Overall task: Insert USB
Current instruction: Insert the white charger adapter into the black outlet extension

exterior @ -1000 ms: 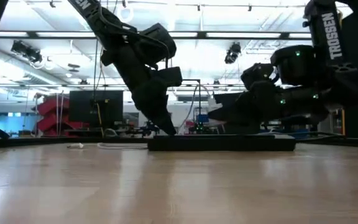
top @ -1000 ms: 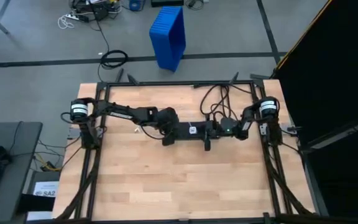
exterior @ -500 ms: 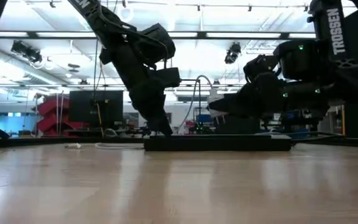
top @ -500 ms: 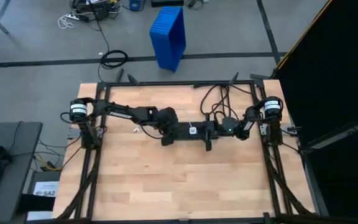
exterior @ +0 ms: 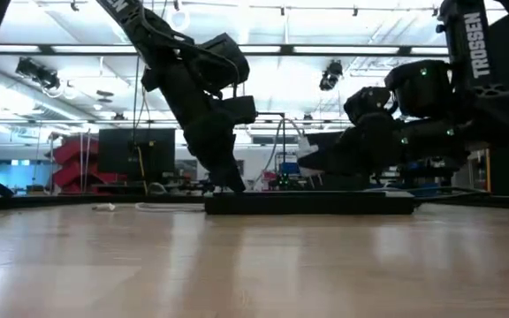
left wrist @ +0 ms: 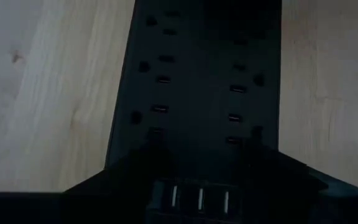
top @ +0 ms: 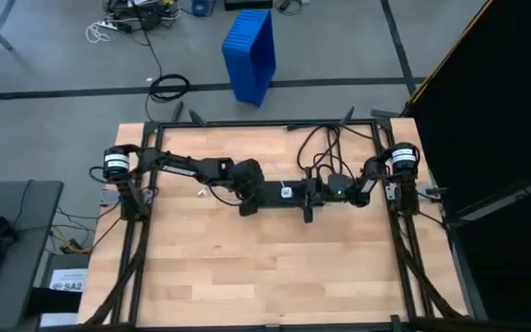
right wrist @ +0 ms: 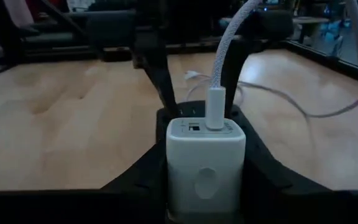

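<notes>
White USB (right wrist: 219,74) plug stands upright in the charger (right wrist: 205,158), which the right tool (top: 316,193) clamps.

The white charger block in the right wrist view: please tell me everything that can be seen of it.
The charger block is a white, smooth, plastic-looking cube with rounded edges. It stands upright, plugged into the black power strip. Its top face has two small ports: one is empty, and the white braided cable is plugged into the other. An oval mark shows on its front. The right hand's dark fingers flank it.
</notes>
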Robot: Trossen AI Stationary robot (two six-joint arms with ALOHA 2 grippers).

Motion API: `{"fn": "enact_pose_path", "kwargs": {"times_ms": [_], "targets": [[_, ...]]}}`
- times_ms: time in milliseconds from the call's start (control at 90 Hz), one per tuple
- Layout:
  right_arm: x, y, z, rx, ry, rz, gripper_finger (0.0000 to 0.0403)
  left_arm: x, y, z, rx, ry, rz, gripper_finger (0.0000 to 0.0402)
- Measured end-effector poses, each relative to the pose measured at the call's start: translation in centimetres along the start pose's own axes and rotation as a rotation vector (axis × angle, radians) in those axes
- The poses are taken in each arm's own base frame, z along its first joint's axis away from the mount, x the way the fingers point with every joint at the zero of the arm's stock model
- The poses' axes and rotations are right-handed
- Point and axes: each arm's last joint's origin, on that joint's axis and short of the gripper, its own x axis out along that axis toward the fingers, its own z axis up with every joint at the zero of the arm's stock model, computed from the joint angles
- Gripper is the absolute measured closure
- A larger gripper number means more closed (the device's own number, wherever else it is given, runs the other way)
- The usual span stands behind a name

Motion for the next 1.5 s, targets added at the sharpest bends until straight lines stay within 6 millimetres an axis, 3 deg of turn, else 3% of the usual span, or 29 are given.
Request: {"fn": "enact_pose_path", "kwargs": {"times_ms": [522,1244,1500], "targets": [[1.7,-0.1,-1.1,0.021,0.02,-0.007,0.0289,0.0,0.0,0.0,-0.001,-0.005,-0.007,0.0172],[-0.2,-0.1,-2.1,0.138,0.067,-0.017,0.0288,0.1,0.0,0.3,-0.003,-0.033,-0.007,0.0172],[-0.3,0.0,-2.3,0.125,0.087,-0.012,0.0216,0.1,0.0,0.3,-0.003,-0.033,-0.007,0.0172]]}}
